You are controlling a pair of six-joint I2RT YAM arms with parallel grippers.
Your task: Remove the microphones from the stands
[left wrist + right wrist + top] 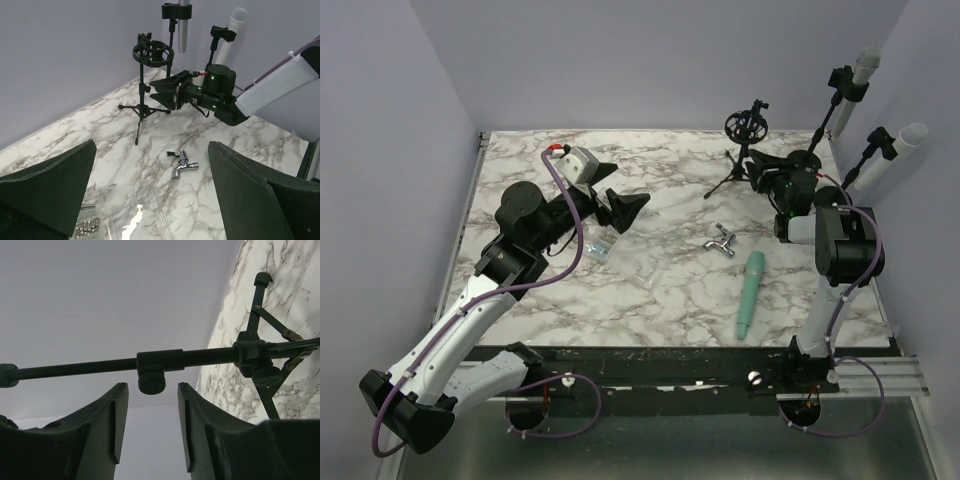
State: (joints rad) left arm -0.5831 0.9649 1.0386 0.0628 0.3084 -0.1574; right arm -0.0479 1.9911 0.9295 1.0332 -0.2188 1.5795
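Top external view shows the teal microphone [751, 293] lying flat on the marble surface [650, 290], off the stand and toward the near right corner, its narrow end pointing at the near edge. The tripod stand [744, 150] is upright near the far edge, right of centre, and its ring-shaped shock mount [746, 123] holds nothing. The right tool [752, 170] is level with the stand's pole, just to its right. In the right wrist view its fingers [112, 415] are spread, and the pole's clamp knob [151, 382] sits just past their tips, between them and not touching either. The left tool [620, 190] hangs over the left half of the surface, also spread and holding nothing. A small metal tap fitting [720, 240] lies near the middle, and a clear plastic box of screws [598, 246] lies just beside the left tool. At the far right corner, two more stands carry a grey microphone [866, 67] and a white microphone [908, 137] in clips.
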